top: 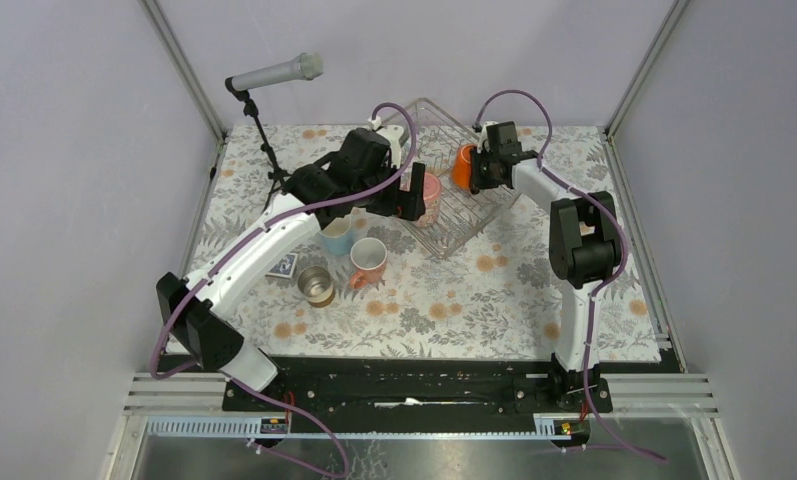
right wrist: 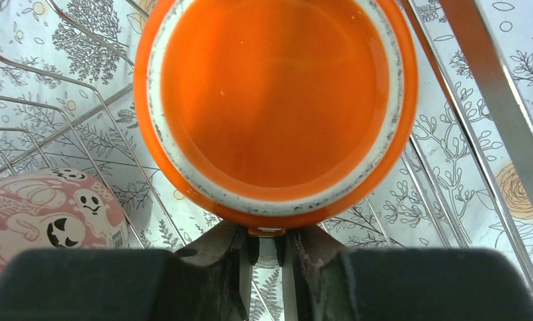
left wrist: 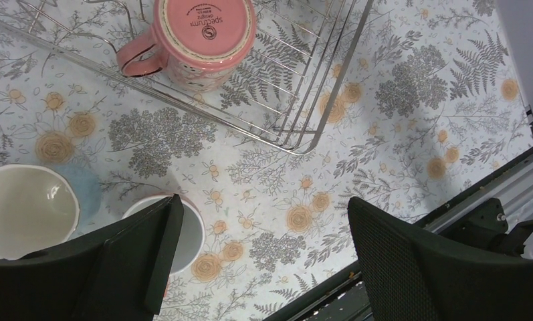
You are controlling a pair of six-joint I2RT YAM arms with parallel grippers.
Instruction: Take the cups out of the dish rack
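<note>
The wire dish rack point(top: 466, 226) stands at the back centre of the table. An upside-down dusty-pink mug point(top: 430, 190) sits in it, seen from above in the left wrist view point(left wrist: 203, 33) and at the lower left of the right wrist view point(right wrist: 46, 221). My left gripper point(top: 411, 197) is open and empty, high above the table; in its own view point(left wrist: 263, 261) it hangs over bare tablecloth. My right gripper point(top: 477, 168) is shut on the handle of the bright orange mug point(top: 463, 167), bottom up over the rack's wires point(right wrist: 273, 107). The light blue mug point(top: 336, 237), salmon-pink mug point(top: 368, 262) and steel cup point(top: 316, 286) stand upright on the table.
A microphone point(top: 274, 72) on a thin stand rises at the back left. A small dark blue card point(top: 286, 265) lies by the steel cup. In the left wrist view the light blue mug point(left wrist: 26, 210) and salmon-pink mug point(left wrist: 191, 231) sit just outside the rack's rim point(left wrist: 330, 87).
</note>
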